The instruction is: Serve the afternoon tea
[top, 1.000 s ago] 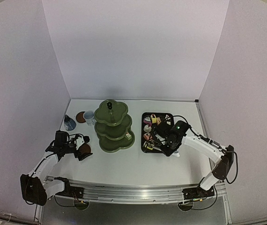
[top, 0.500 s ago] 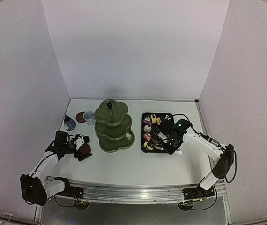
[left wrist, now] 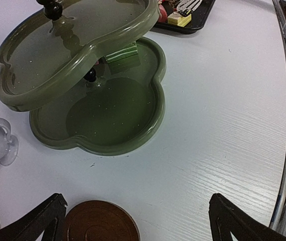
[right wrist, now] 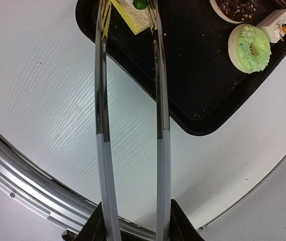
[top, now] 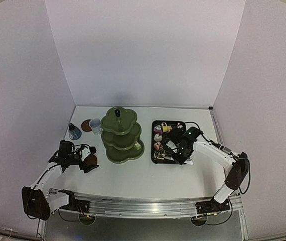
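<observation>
Afternoon tea is spread across the table [top: 148, 175]. Left to right: the blue-grey pot [top: 74, 131] is far left, then a brown coaster [top: 86, 125] with the white mug [top: 96, 125] just beside it on the right; can't tell if they touch. A second coaster [left wrist: 100, 223] lies flat nearer the arm bases, directly at the left gripper [left wrist: 136, 201]. That gripper's jaws are spread fully wide and hold nothing. The coaster sits between the fingers, closer to the one on the left of the wrist view; contact unclear. The olive-green three-tier stand [top: 119, 120] is at centre, ahead of the left gripper and apart from it. One green layered cake [left wrist: 123, 51] is on its bottom tier, on the side facing the tray. The black tray [right wrist: 193, 70] is just right of the stand and carries the other cakes. The yellow slice [right wrist: 133, 12], with a green ball on top, is at the tray's near corner. The green ring cake [right wrist: 250, 47], chocolate cake [right wrist: 238, 7] and pale block cake [right wrist: 278, 25] lie further in. The right gripper [right wrist: 133, 223] is closed partway onto the handle end of the metal tongs [right wrist: 159, 150]. The blades run out over the table and the tray rim. The tips sit either side of the yellow slice; can't tell if they pinch it.
</observation>
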### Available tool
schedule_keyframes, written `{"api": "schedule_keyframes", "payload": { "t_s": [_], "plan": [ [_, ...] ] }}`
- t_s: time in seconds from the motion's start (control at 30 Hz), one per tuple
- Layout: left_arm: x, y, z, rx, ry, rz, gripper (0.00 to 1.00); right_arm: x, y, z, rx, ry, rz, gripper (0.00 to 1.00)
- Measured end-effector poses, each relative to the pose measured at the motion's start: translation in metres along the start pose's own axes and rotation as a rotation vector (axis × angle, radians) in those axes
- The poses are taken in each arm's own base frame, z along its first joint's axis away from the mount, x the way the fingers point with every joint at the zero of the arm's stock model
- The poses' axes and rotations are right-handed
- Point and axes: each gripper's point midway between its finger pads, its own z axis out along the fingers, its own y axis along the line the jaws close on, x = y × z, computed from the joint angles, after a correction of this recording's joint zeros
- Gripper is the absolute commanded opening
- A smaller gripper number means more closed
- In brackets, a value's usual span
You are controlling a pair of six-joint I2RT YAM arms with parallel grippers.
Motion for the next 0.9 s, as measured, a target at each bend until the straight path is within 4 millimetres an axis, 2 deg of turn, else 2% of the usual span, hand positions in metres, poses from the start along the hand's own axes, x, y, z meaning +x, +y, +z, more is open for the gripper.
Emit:
{"api": "schedule_keyframes", "payload": {
  "t_s": [0.5,0.73,0.9],
  "plan": [
    [0.001,0.001,0.0,-0.004,0.005,0.0,1.0,-0.005,-0.003,0.007,0.008,0.001,-0.023,0.32],
    [0.001,0.001,0.0,-0.005,0.005,0.0,1.0,-0.005,-0.001,0.013,0.0,0.022,-0.034,0.22],
    [0.002,0.002,0.0,-0.011,0.012,0.0,1.0,-0.005,0.001,0.017,-0.009,0.033,-0.036,0.07]
  ]
}}
